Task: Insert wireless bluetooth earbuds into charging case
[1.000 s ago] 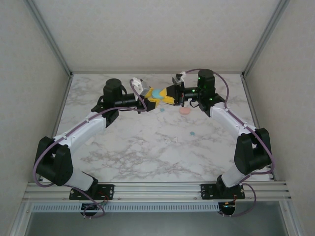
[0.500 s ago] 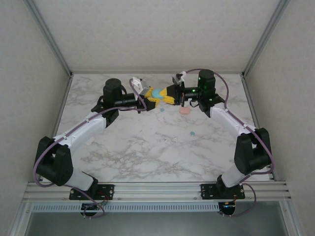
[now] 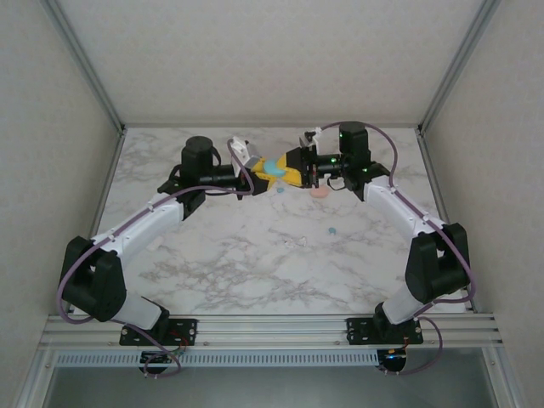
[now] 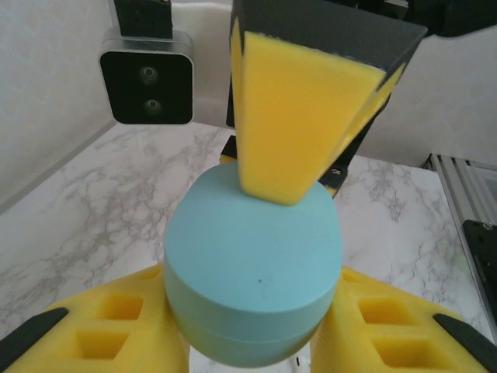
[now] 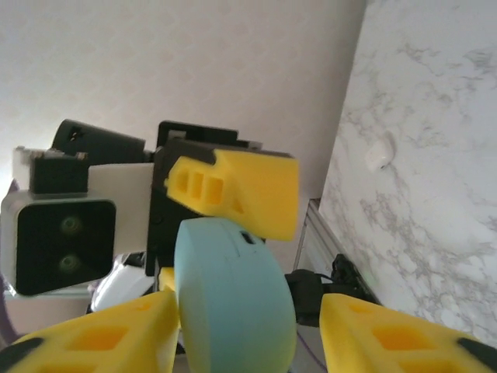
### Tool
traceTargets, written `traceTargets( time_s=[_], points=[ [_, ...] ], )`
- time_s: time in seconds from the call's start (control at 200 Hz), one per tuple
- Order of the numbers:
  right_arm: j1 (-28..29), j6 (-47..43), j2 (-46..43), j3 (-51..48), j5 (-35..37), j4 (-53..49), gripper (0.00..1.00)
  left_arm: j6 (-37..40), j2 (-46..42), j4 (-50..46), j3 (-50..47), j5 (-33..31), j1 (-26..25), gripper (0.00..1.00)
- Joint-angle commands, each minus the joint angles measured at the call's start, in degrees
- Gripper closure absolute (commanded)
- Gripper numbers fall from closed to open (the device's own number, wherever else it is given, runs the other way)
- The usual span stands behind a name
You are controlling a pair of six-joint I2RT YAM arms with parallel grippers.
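Left fingers (image 4: 93, 334): clamped on the teal case (image 4: 252, 272), one pad against each side of its wall. They have drawn in tighter over the last second.

Right fingers (image 5: 392, 338): just spread. One pad lies against the case and the other stands clear with a visible gap, so they have let go.

From overhead, the two arms meet nose to nose above the far middle of the surface (image 3: 238, 272), with the case held aloft between them.

Reading: the hand-over from right to left looks done. The case appears closed, so nothing is inserted yet. The right arm is now free, probably to open the lid or fetch a bud.

Earbuds: two teal earbuds lie on the marble, well apart from the case. A white earbud (image 5: 378, 158) also lies loose. A pink case (image 3: 320, 192) sits near the right wrist.

Writing: none legible. The case is plain except for a tiny dark speck on its top and a dark oval slot in its side. The wrist cameras show no readable brand.
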Motion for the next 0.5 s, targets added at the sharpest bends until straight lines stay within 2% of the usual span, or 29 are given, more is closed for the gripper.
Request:
traceTargets(
  time_s=[0.0,0.125,0.215,0.345,0.42,0.496],
  points=[
    [0.2,-11.3,-2.6,4.2,5.2,-13.2,0.42,3.4,-1.1,-4.1,2.3,2.1,-0.9,0.72],
    [0.1,-21.2,-4.3,7.5,13.0,-24.7,0.40,4.5,-1.0,-6.5,2.5,1.8,-1.2,0.73],
    [0.2,-27.3,-6.2,8.0,18.2,-28.2,0.39,5.6,-0.6,-8.9,3.0,1.6,-1.5,0.73],
    [1.5,-37.3,-12.0,2.9,29.4,-24.9,0.38,6.3,-0.1,-10.0,3.2,1.5,-2.1,0.73],
    [3.5,-46.9,-15.9,-0.7,32.7,-22.6,0.38,5.9,0.2,-9.8,3.3,1.6,-2.7,0.73],
    [4.9,-52.8,-17.4,-2.0,34.7,-23.3,0.37,5.6,0.6,-9.5,3.5,1.8,-3.2,0.73]
  ],
)
